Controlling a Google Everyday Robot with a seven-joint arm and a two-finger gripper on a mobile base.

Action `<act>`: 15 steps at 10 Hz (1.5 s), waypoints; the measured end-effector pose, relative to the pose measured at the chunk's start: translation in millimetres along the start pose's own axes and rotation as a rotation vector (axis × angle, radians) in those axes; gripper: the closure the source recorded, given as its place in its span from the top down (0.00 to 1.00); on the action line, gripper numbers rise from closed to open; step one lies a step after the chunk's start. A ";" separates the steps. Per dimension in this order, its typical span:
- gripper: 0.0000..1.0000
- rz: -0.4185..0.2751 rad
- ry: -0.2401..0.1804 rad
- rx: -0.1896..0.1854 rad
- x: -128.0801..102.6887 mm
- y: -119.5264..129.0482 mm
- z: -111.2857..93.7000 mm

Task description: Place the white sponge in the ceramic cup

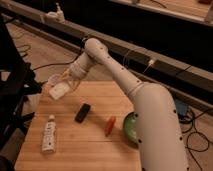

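My gripper [66,84] is at the table's far left corner, shut on the white sponge [59,91], a small flat white block held well above the table top. The ceramic cup [53,81] is a small white round cup right behind and beside the sponge, partly hidden by the gripper. The sponge hangs at the cup's near side, higher than its rim; I cannot tell whether they touch. My white arm reaches in from the lower right across the table.
On the wooden table [90,150] lie a black remote [83,112], a red object [110,125] and a white tube with a dark label [48,133]. A green bowl [128,129] at the right is half hidden by my arm. Cables lie on the floor.
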 end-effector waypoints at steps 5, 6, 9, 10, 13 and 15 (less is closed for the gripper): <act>0.00 0.124 0.097 0.132 77.1 -23.5 -29.5; 0.00 0.141 0.131 0.153 90.8 -30.7 -37.1; 0.00 0.176 0.256 0.220 116.3 -61.1 -61.6; 0.00 0.174 0.258 0.220 115.1 -64.4 -59.2; 0.00 0.177 0.263 0.221 117.7 -62.0 -62.5; 0.00 0.174 0.259 0.222 115.9 -65.4 -59.8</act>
